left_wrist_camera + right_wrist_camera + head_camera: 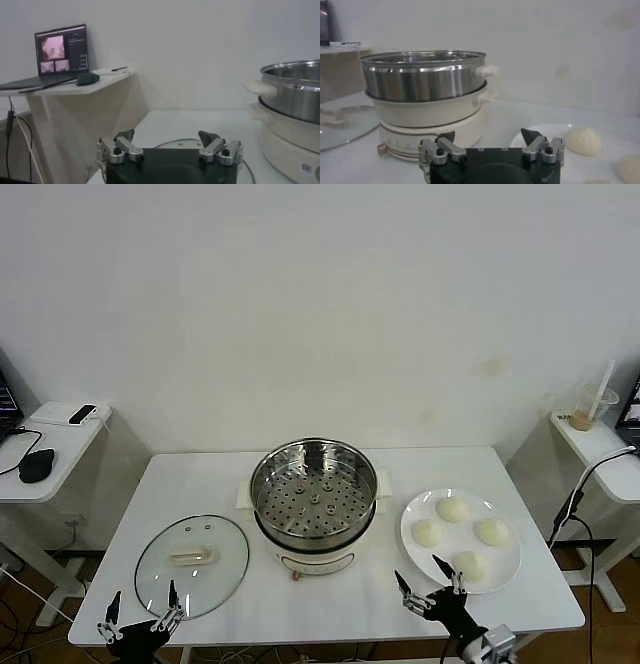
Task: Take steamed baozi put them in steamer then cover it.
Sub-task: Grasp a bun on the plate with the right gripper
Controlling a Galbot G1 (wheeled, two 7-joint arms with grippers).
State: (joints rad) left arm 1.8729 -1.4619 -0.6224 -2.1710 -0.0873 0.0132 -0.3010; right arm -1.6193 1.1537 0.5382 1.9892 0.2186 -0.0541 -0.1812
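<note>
Both tools, left tool [140, 614] and right tool [432, 584], hang spread apart, empty. Four buns [452, 509] sit on the plate [415, 546] at three o'clock of the steamer [314, 494]; a hard pinch could squash them.

Cut-off edges and unreadable details

In the left wrist view the round shiny stainless-steel steamer pot [295, 95] runs off the frame at 3 o'clock, and the clear round glass lid [175, 144] is mostly hidden behind the gripper body. In the right wrist view one cream-white bun [631, 167] is cropped at 4 o'clock. The open black laptop's [61, 55] screen content is too small to read.
</note>
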